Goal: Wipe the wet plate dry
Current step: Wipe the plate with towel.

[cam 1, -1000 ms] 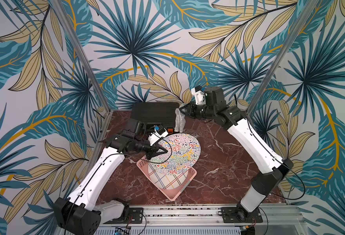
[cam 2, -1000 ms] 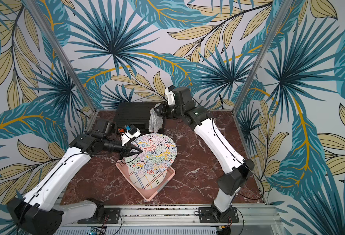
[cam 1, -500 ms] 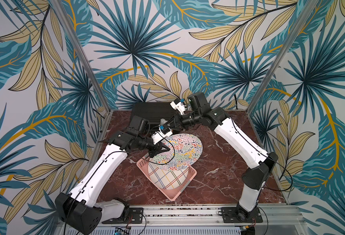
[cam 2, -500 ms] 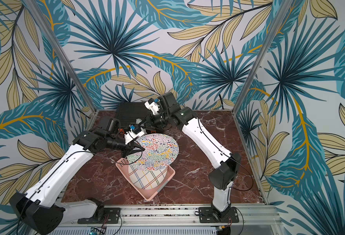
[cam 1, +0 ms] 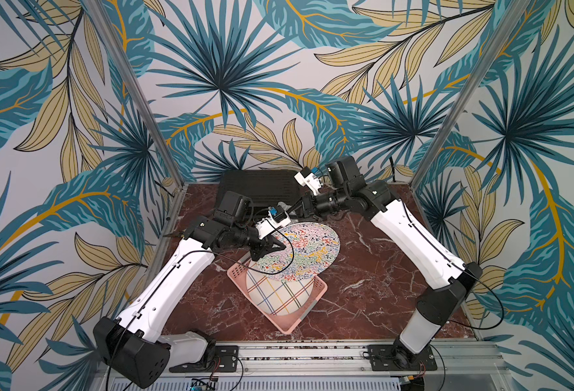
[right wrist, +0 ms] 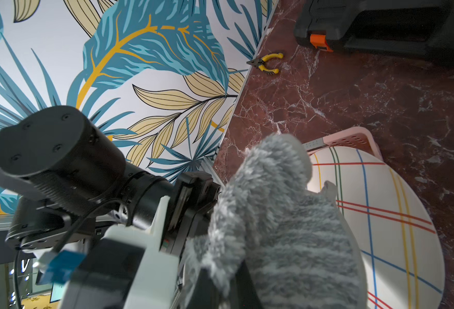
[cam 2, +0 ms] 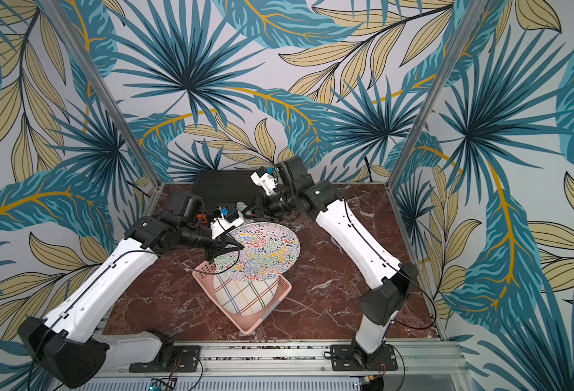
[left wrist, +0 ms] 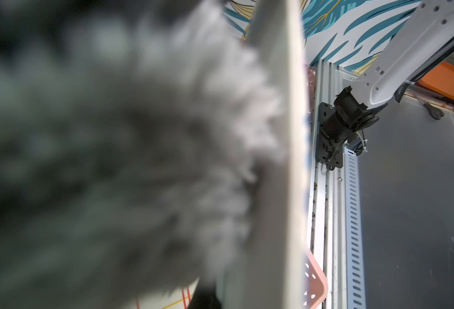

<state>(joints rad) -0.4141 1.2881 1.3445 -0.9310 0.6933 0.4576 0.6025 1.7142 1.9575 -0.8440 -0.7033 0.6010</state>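
Currently the squiggle-patterned plate [cam 1: 299, 250] sits tilted above the pink basket [cam 1: 307, 309], which contains a plaid plate [cam 1: 279, 294]. The left gripper [cam 1: 262, 250] is clamped on the tilted plate's rim. The right gripper [cam 1: 298, 207], closed on a grey fluffy cloth [right wrist: 274, 214], holds it against the plate's white back face at the far edge.

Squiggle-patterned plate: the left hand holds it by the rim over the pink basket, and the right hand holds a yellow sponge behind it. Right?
No: the right hand holds a fluffy grey cloth, not a yellow sponge, as the right wrist view shows. The rest stands: the left hand holds the plate by the rim over the pink basket.
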